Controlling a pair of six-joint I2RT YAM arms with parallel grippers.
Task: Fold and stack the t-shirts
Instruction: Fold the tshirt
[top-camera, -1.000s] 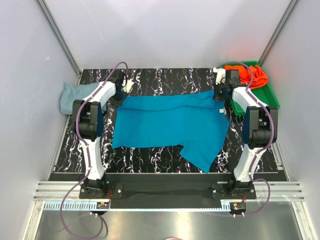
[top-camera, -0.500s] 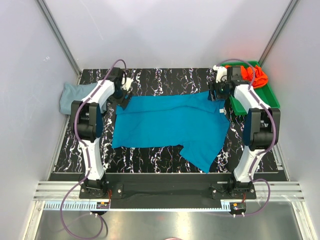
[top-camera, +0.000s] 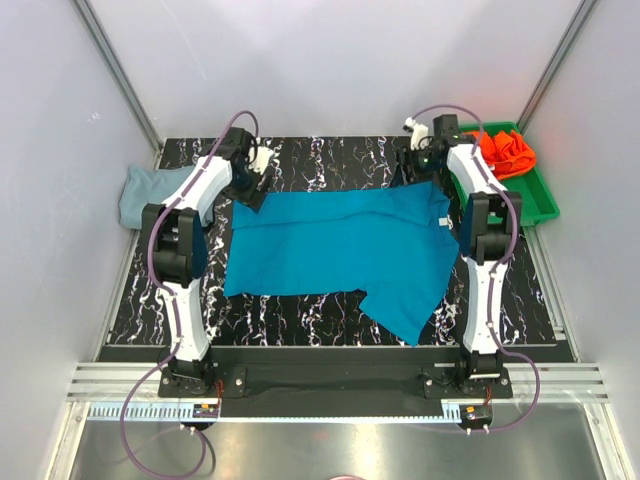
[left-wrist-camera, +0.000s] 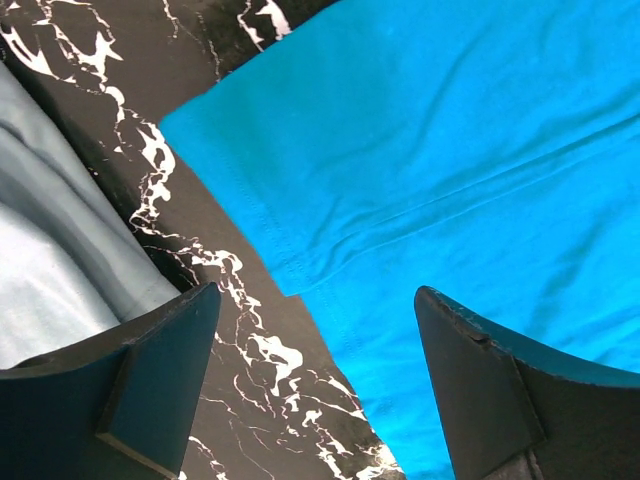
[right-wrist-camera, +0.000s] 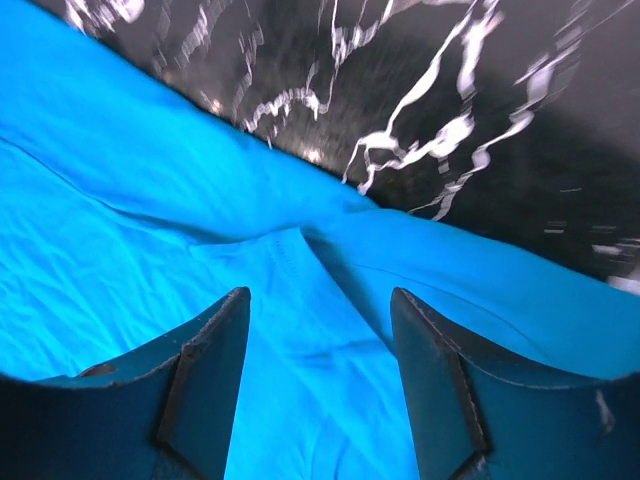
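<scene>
Presently, a teal-blue t-shirt (top-camera: 340, 250) is seen spread out across the middle of the black, white-veined worktop (top-camera: 320, 155). It lies mostly flat, with soft wrinkles, and its near right part runs out into a pointed flap towards the arm bases. A small white tag (top-camera: 441, 222) is visible at its right edge.

A pale grey-blue t-shirt (top-camera: 145, 192) is bunched at the far left edge of the worktop, against the side wall and well apart from the teal one. An orange-red t-shirt (top-camera: 505, 150) is crumpled inside the green tray (top-camera: 535, 200) at the far right.

The left gripper (top-camera: 252, 182) is held at the far left corner of the teal-blue t-shirt. In the left wrist view its jaws are spread wide and released, with nothing clamped. A hemmed corner of the teal cloth and a strip of bare worktop are framed between its fingers (left-wrist-camera: 160, 370), and the grey-blue cloth is seen to the left.

The right gripper (top-camera: 415, 165) is held at the far right corner of the same shirt, near the tray. In the right wrist view its jaws are also parted and nothing is grasped. Teal cloth with a raised fold is seen between its fingers (right-wrist-camera: 210, 360), with its far edge lying on the worktop beyond.

Neither gripper touches the cloth.
</scene>
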